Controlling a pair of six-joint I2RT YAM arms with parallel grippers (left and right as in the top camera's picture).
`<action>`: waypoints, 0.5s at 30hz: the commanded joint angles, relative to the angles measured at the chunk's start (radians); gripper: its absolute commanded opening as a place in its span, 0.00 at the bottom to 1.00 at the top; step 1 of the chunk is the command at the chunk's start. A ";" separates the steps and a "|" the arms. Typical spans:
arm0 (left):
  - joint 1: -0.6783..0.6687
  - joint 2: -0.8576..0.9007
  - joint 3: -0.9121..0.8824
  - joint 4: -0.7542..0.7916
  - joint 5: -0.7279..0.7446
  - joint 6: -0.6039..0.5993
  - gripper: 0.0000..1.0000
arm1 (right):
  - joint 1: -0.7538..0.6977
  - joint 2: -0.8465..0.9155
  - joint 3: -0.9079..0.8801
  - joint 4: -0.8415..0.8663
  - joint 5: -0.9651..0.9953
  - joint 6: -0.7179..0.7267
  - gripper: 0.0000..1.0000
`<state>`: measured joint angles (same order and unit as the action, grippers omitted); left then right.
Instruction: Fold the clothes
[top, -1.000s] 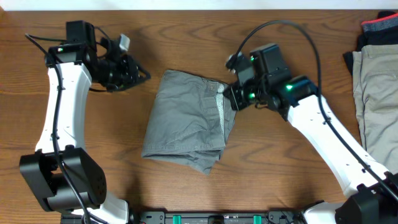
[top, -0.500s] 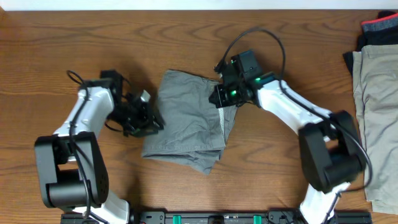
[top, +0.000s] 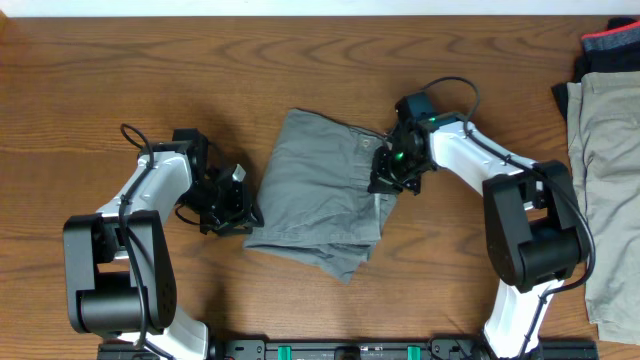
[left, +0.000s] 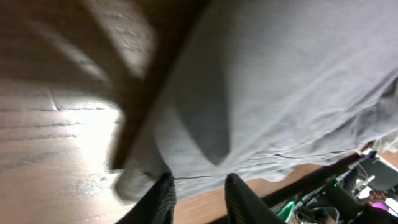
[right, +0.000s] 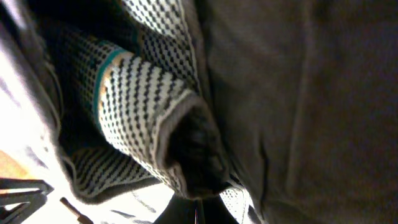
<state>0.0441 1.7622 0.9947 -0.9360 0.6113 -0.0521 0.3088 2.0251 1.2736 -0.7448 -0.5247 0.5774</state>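
The crumpled grey fabric garment (top: 315, 190) lies at the middle of the brown wooden surface (top: 120, 80), loosely folded. Your left claw (top: 243, 212) sits spread at its left edge, holding nothing. Whether your right claw (top: 388, 180) has clenched the black-and-white mesh lining (right: 137, 93), I cannot tell. Pull from one side only and the fold could drag askew or spill open.

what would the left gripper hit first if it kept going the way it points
Probably the edge of the grey garment just ahead of the left gripper; how close is unclear.
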 joint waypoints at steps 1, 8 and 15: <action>0.008 0.007 0.013 -0.005 -0.007 -0.037 0.38 | -0.022 -0.006 -0.008 -0.005 0.124 -0.107 0.01; 0.026 0.007 0.087 0.003 0.114 -0.040 0.64 | -0.022 -0.056 -0.008 -0.005 0.106 -0.246 0.01; 0.026 0.007 0.087 0.068 0.060 -0.039 0.71 | -0.024 -0.079 -0.008 -0.021 0.137 -0.272 0.01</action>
<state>0.0654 1.7626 1.0676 -0.9028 0.7017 -0.0910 0.2974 1.9736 1.2724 -0.7547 -0.4381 0.3470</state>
